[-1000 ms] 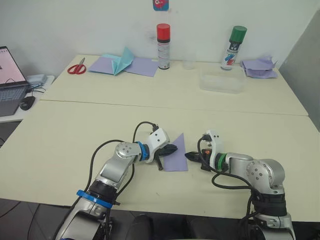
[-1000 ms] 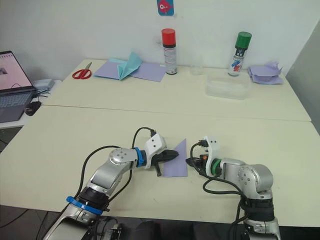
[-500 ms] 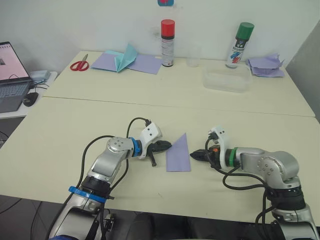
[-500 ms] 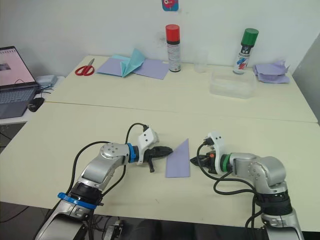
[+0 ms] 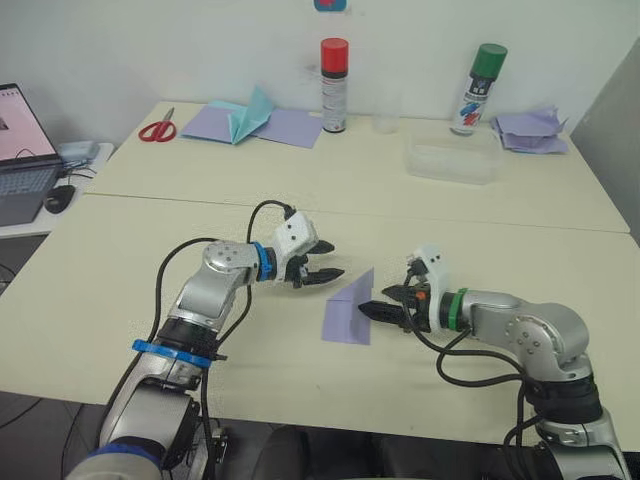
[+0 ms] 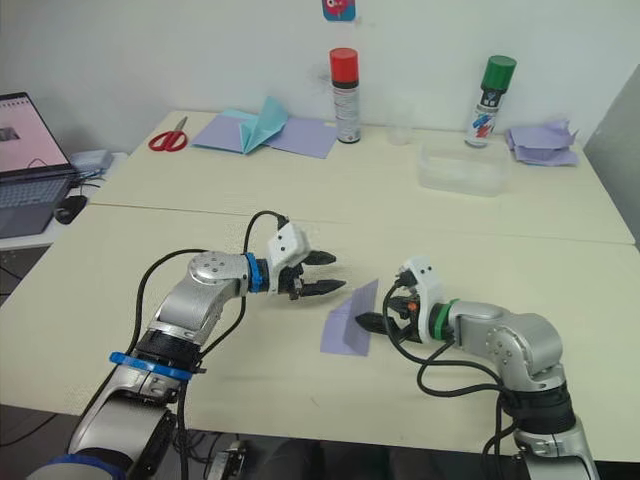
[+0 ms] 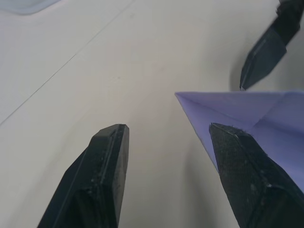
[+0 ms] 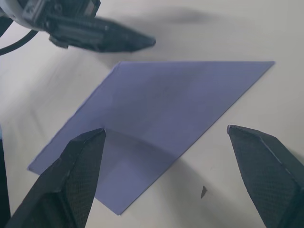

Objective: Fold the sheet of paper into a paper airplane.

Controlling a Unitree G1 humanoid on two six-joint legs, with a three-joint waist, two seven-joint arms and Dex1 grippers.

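The sheet of paper (image 5: 345, 310) is lavender and lies on the near table, folded into a partly open, pointed wedge with a crease line across it. My left gripper (image 5: 332, 264) hovers just beyond the sheet's pointed end, fingers open and holding nothing. In the left wrist view the sheet's tip (image 7: 204, 107) sits beside one finger (image 7: 247, 166). My right gripper (image 5: 372, 305) is at the sheet's right edge. Its fingers (image 8: 71, 175) are spread wide in the right wrist view, with the sheet (image 8: 175, 104) lying ahead between them.
On the far table are red scissors (image 5: 153, 133), a pale-blue paper shape on lavender sheets (image 5: 250, 122), a red-capped can (image 5: 334, 85), a green-capped can (image 5: 478, 88), a clear plastic box (image 5: 452, 160) and a heap of lavender papers (image 5: 528, 132). A laptop (image 5: 20, 150) sits at far left.
Both grippers went from shut to open. The left gripper lifted and pulled back off the sheet. The right gripper rose a little at the sheet's edge.
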